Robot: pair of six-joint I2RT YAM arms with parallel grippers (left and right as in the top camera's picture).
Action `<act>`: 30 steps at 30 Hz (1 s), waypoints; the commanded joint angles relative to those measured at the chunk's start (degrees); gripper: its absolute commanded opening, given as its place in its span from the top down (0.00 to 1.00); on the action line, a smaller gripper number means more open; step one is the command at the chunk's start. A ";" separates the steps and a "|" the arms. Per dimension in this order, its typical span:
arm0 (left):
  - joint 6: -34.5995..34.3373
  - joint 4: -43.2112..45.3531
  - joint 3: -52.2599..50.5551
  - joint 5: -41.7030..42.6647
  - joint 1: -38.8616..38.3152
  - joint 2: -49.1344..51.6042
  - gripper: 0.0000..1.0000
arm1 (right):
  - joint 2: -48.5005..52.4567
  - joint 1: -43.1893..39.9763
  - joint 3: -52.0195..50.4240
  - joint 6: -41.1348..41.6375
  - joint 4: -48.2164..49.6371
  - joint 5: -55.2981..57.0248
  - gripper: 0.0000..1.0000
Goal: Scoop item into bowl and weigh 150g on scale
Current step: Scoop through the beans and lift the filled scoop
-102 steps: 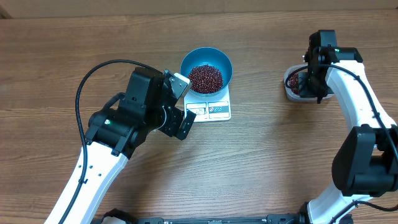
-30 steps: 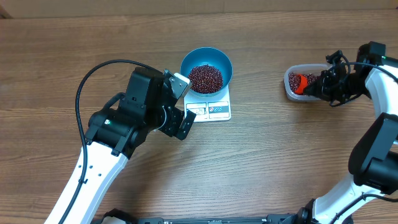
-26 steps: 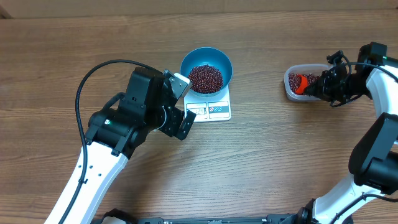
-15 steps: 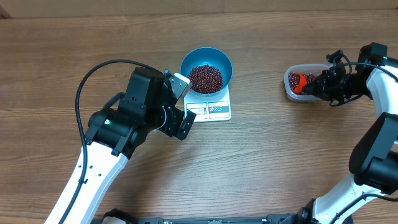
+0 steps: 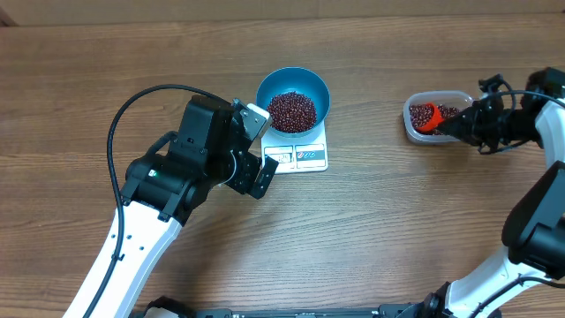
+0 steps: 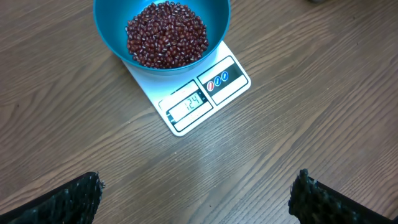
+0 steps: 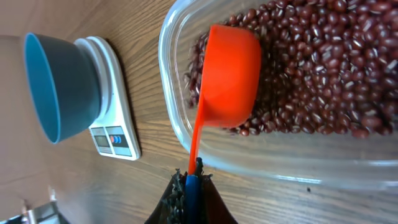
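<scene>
The blue bowl [image 5: 293, 100] stands on the white scale [image 5: 305, 157] and holds a heap of red-brown beans [image 5: 291, 109]. In the left wrist view the scale's display [image 6: 186, 104] reads 124. My left gripper [image 5: 263, 148] hovers open just left of the scale, with bare table between its fingertips [image 6: 81, 194]. My right gripper [image 5: 461, 126] is shut on the handle of an orange scoop [image 5: 425, 117]. The scoop's cup [image 7: 231, 74] lies on its side among the beans [image 7: 323, 68] in the clear tub [image 7: 168, 93].
The clear tub [image 5: 441, 94] sits at the right of the wooden table, well apart from the scale. A black cable [image 5: 132, 110] loops over the left arm. The right wrist view shows the bowl [image 7: 59, 87] and scale [image 7: 115, 112] at far left.
The right gripper has turned in place at the tub's right side, with the scoop staying in the tub. The left arm has not moved.
</scene>
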 commanded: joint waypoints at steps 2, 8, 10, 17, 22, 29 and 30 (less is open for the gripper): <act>1.07 -0.11 -0.33 0.87 0.26 -0.11 0.00 | 0.26 -1.97 -0.35 -1.97 -0.63 -3.76 0.97; 1.07 -0.13 -0.33 0.87 0.26 -0.11 0.00 | 0.26 -4.17 -0.35 -3.63 -2.14 -6.21 0.96; 1.07 -0.13 -0.31 0.87 0.26 -0.11 0.00 | 0.26 -4.98 -0.35 -3.98 -2.60 -7.21 0.96; 1.07 -0.11 -0.31 0.87 0.26 -0.11 0.00 | 0.26 -7.19 -0.35 -8.02 -5.27 -11.91 0.96; 1.07 -0.11 -0.33 0.87 0.26 -0.11 0.00 | 0.26 -7.43 -0.35 -11.02 -7.56 -15.32 0.96; 1.07 -0.13 -0.31 0.87 0.26 -0.11 0.00 | 0.26 -7.43 -0.35 -10.99 -7.74 -15.78 0.96; 1.07 -0.11 -0.31 0.87 0.26 -0.11 0.00 | 0.26 -7.43 -0.35 -10.99 -7.78 -16.06 0.96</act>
